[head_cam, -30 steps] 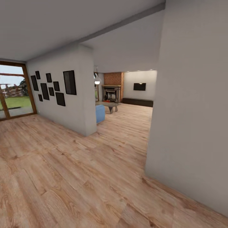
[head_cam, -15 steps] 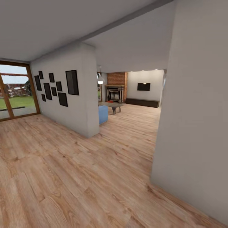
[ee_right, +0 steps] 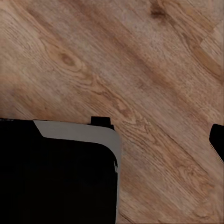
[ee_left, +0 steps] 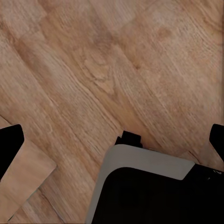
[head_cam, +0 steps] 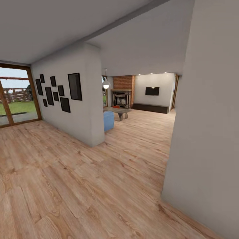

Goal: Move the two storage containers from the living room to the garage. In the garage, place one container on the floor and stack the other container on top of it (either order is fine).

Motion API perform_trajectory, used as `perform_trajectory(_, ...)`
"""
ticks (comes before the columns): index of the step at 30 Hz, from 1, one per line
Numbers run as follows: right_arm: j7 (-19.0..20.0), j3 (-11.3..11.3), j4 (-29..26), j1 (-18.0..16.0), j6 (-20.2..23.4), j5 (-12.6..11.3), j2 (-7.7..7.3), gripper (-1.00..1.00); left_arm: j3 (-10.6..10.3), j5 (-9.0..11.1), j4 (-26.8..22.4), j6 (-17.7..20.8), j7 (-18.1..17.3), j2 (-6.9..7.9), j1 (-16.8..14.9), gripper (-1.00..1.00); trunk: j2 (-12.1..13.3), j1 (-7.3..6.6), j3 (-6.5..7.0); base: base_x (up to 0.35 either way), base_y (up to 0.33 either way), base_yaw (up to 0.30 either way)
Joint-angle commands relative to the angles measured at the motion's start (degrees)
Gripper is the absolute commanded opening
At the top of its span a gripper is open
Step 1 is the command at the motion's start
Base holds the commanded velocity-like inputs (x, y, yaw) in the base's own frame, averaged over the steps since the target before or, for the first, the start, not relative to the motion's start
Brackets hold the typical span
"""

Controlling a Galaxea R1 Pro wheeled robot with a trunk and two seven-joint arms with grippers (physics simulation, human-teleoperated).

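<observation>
Head view: wood-plank floor (head_cam: pixel 83 186) runs ahead into the living room (head_cam: pixel 142 99). Landmark is the brick fireplace (head_cam: pixel 123 91) at the far end. Just beside it along the back wall, a long low dark cabinet (head_cam: pixel 152 108) with a dark screen (head_cam: pixel 152 91) above it. In front of the fireplace, a low table (head_cam: pixel 119 111); something small and orange-red sits on it, too small to say whether it's a container. Nearer the camera than the table, a blue seat (head_cam: pixel 108 120) tucked behind a white partition wall (head_cam: pixel 84 99) carrying black frames (head_cam: pixel 59 93). Well apart from the fireplace, beyond the partition, a wood-framed glass door (head_cam: pixel 16 96) looking onto grass. A plain grey wall (head_cam: pixel 205 132) stands close by, opposite the partition.

Left wrist view: left gripper (ee_left: pixel 112 140), dark fingertips set wide apart, released, nothing between them, plank floor below plus the robot's grey-edged black base (ee_left: pixel 149 191).

Right wrist view: right gripper; one fingertip (ee_right: pixel 218 140) shows, so can't tell if released or clenched.
</observation>
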Motion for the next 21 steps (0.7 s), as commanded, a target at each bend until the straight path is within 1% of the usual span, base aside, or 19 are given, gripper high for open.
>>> perform_trajectory(1, -0.2, 0.4, 0.2, -0.1, -0.3, -0.4, 0.01, 1.00, 0.2, 0.2, 0.1, -0.2, 0.0, -0.01, -0.1, 1.00, 0.0, 0.04, -0.03, 0.322, 0.000, 0.190)
perform_trajectory(6, -0.2, 0.4, 0.2, -0.1, -0.3, -0.3, -0.08, 1.00, 0.2, 0.2, 0.1, -0.2, 0.0, -0.01, 0.0, 1.00, 0.0, 0.04, 0.18, 0.322, 0.000, 0.191)
perform_trajectory(21, -0.1, 0.5, 0.2, -0.1, -0.2, 0.1, -0.31, 1.00, 0.2, 0.2, 0.1, -0.2, 0.0, -0.01, -0.1, 1.00, 0.0, 0.04, 0.20, 0.322, 0.000, 0.008)
